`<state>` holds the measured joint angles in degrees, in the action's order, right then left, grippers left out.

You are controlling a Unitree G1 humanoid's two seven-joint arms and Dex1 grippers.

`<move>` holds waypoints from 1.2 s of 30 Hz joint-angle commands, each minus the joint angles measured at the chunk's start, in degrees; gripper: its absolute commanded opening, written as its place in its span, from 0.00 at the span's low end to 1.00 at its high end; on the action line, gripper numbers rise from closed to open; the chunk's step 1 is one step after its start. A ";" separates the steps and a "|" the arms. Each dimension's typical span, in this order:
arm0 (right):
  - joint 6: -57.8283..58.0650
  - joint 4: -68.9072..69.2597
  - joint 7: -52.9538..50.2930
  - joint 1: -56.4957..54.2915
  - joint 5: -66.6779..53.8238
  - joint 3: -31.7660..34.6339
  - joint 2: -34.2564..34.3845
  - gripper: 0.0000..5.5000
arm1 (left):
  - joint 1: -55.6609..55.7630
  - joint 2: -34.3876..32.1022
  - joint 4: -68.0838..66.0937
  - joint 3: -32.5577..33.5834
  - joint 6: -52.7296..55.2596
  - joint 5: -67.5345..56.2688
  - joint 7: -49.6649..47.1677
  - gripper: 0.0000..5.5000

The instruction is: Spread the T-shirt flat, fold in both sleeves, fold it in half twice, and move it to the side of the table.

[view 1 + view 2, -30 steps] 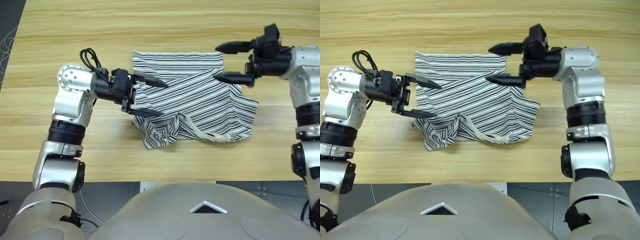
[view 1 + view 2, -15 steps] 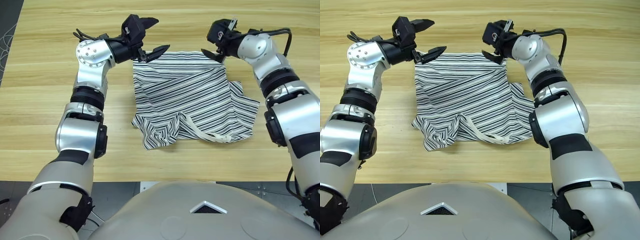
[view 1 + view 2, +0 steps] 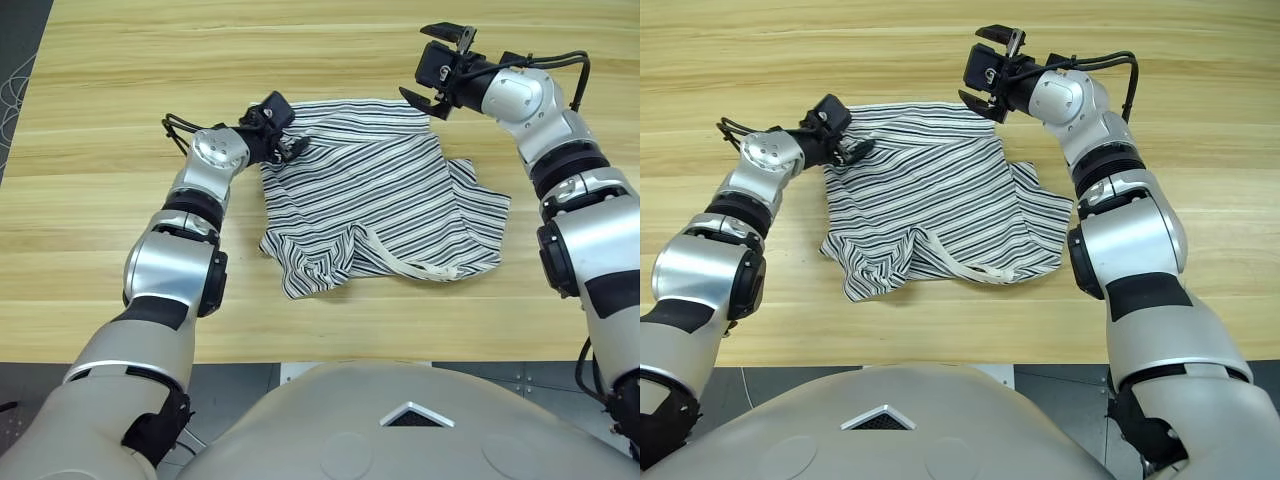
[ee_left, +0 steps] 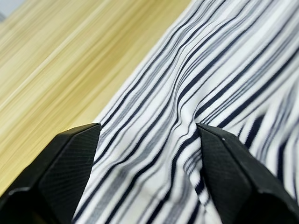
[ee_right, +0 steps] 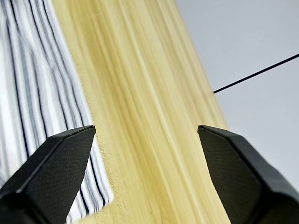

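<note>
Both wide: left claw [image 4: 148,128] on one far corner of the T-shirt [image 3: 380,200], right claw [image 5: 145,128] above the other

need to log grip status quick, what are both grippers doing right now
Left gripper: open, T-shirt cloth lies between the jaws, not clamped.
Right gripper: open, holding nothing.

Rumpled T-shirt [image 3: 940,200]; left claw [image 3: 854,151] on far-left corner, right claw [image 3: 984,68] spread by far-right.
</note>
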<state>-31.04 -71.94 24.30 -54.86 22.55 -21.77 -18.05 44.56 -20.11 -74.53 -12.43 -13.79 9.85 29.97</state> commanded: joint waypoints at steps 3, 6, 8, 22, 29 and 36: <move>-6.69 7.41 4.66 3.48 -6.03 4.16 -0.57 0.74 | -2.82 -4.07 -3.16 0.18 6.20 3.16 -2.08 0.66; -5.99 20.70 15.82 12.06 -13.90 5.00 -1.24 0.74 | -2.39 -4.34 -3.11 0.47 6.14 3.32 -2.48 0.66; -3.21 29.17 20.19 18.11 -16.26 4.09 -2.20 0.74 | -2.28 -4.03 -3.02 0.53 5.79 3.34 -2.31 0.66; 8.77 49.29 29.47 40.62 -12.94 1.00 -13.91 0.74 | -1.12 -3.57 -2.54 1.50 4.96 3.57 -1.61 0.66; 11.15 57.78 36.67 50.24 -13.77 0.40 -25.83 0.74 | -0.22 -3.94 -2.55 1.95 5.34 3.74 -2.16 0.66; 15.09 65.33 44.69 54.55 -21.57 -0.87 -29.52 0.74 | 0.38 -4.31 -2.55 2.33 5.69 4.20 -2.42 0.66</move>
<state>-18.71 -6.22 65.74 -3.06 -0.66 -20.56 -45.54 45.47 -23.67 -75.69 -9.83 -9.99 12.42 27.73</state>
